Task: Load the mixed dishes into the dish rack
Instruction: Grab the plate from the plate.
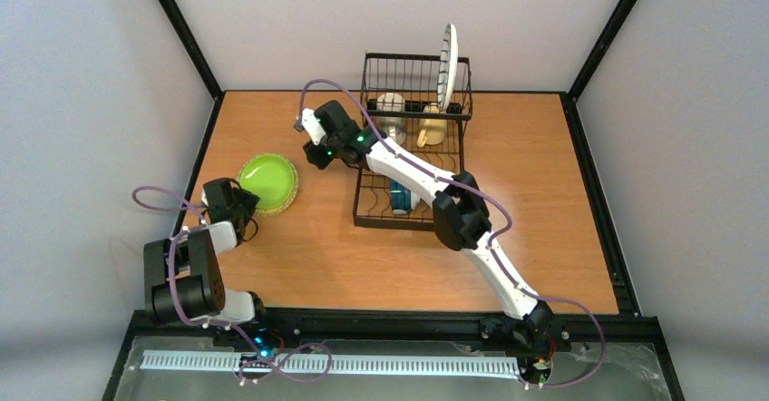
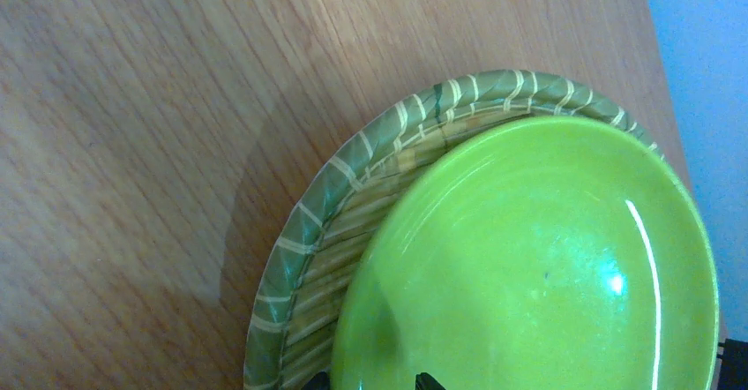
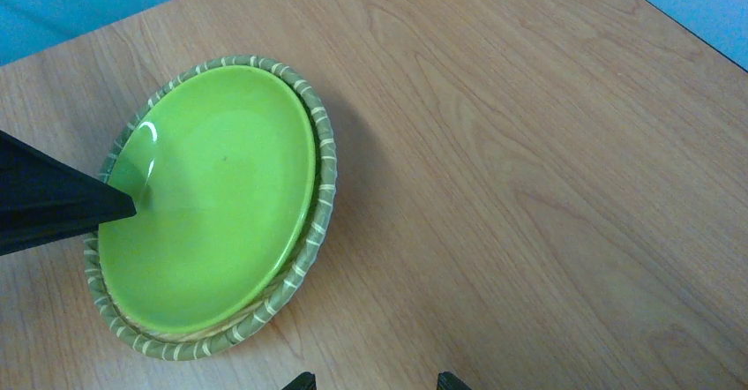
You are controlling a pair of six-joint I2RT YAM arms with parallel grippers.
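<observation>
The lime-green plate (image 1: 268,180) (image 2: 538,266) (image 3: 212,200) lies a little off centre on the tan plate (image 2: 304,240) (image 3: 313,222), which has a striped green rim, at the table's left. My left gripper (image 1: 245,203) (image 2: 372,381) is open, its jaws astride the lime plate's near rim, one finger (image 3: 62,206) over the plate. My right gripper (image 1: 314,151) (image 3: 370,381) is open and empty over bare wood right of the plates. The dish rack (image 1: 367,203) holds the upright striped plate (image 1: 447,65), the cream mug (image 1: 392,111), the yellow mug (image 1: 433,129) and the teal cup (image 1: 402,197).
The right arm (image 1: 453,206) stretches across the rack's middle. The wooden table (image 1: 544,192) ends in black frame rails on all sides, with grey walls behind. The plates lie close to the table's left edge (image 1: 201,161).
</observation>
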